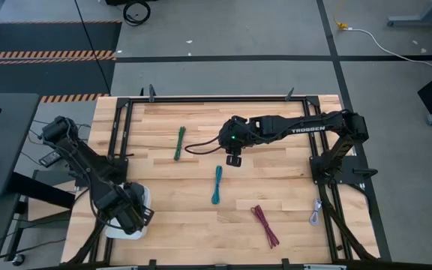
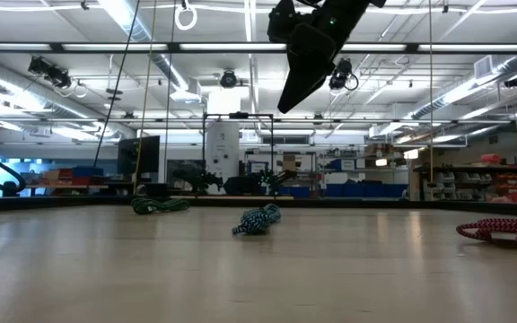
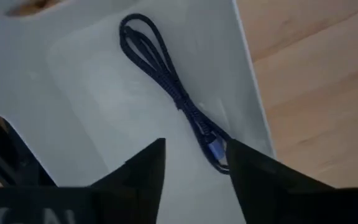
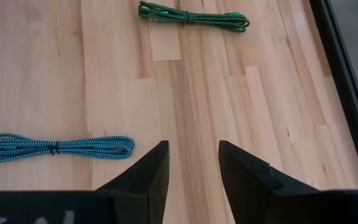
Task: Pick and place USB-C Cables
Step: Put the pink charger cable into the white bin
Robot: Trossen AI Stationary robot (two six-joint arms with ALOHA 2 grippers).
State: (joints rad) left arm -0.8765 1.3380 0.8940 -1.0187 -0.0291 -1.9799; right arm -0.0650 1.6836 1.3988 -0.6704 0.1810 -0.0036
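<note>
My left gripper [image 1: 131,215] [image 3: 197,144] hangs open over a white bin [image 1: 142,196] at the table's near left corner. A dark purple cable bundle [image 3: 163,78] lies flat on the bin's floor, one end beside a fingertip. My right gripper [image 1: 233,160] [image 4: 193,144] is open and empty, high above the table's middle [image 2: 308,63]. The green bundle [image 1: 180,142] [image 4: 191,15] lies left of it and the teal bundle [image 1: 217,184] [image 4: 55,147] nearer the near edge. The dark red bundle [image 1: 265,225] [image 2: 505,231] and the pale grey one [image 1: 316,212] lie near right. No black bundle shows on the table.
A black metal frame [image 1: 216,98] runs around the wooden table top [image 1: 276,187], with arm mounts at the left and right edges. The right arm's own black wire [image 1: 197,149] loops beside the green bundle. Bare wood lies between the scattered bundles.
</note>
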